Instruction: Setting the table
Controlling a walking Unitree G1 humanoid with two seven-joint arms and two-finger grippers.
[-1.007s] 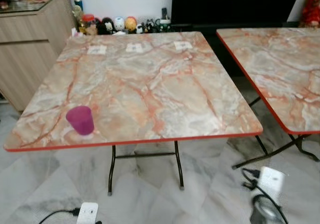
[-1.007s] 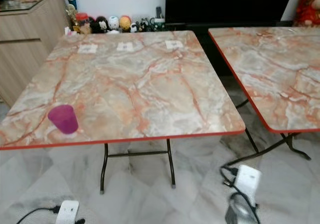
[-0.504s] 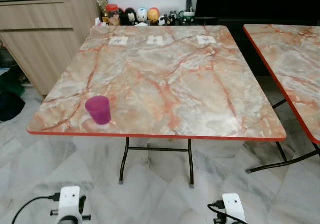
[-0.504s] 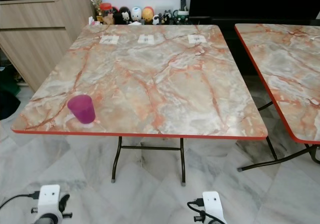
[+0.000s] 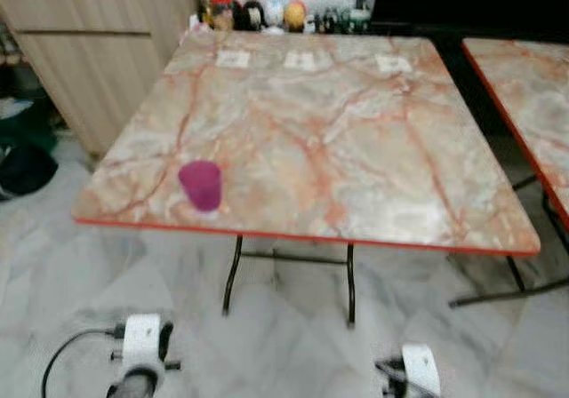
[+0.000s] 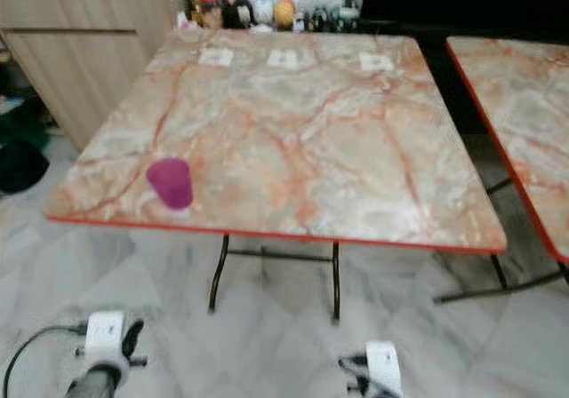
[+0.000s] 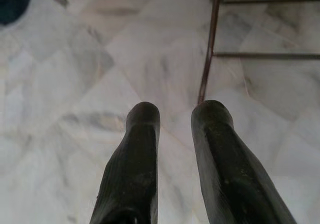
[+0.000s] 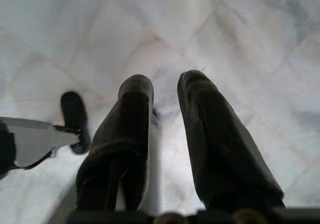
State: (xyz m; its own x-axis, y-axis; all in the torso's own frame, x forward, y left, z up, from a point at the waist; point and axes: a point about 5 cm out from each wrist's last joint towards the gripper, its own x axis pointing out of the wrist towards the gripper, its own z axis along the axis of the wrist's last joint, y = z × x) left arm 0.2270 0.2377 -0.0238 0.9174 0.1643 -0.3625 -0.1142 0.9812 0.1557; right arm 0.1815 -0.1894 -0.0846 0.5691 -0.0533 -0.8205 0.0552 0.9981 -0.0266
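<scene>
Near the bench point(image 5: 373, 194) edge sits a purple cup point(image 5: 200, 185); my empty, narrowly parted jaws could topple it.

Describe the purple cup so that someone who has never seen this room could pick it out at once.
Start at the marble-patterned folding table with the red edge, the one next to the wooden cabinet. Go to its near corner on the robot's left: the purple cup stands there upright, just inside the edge. It is the one solid-coloured thing on that top; the three small white cards lie flat along the far side.
</scene>
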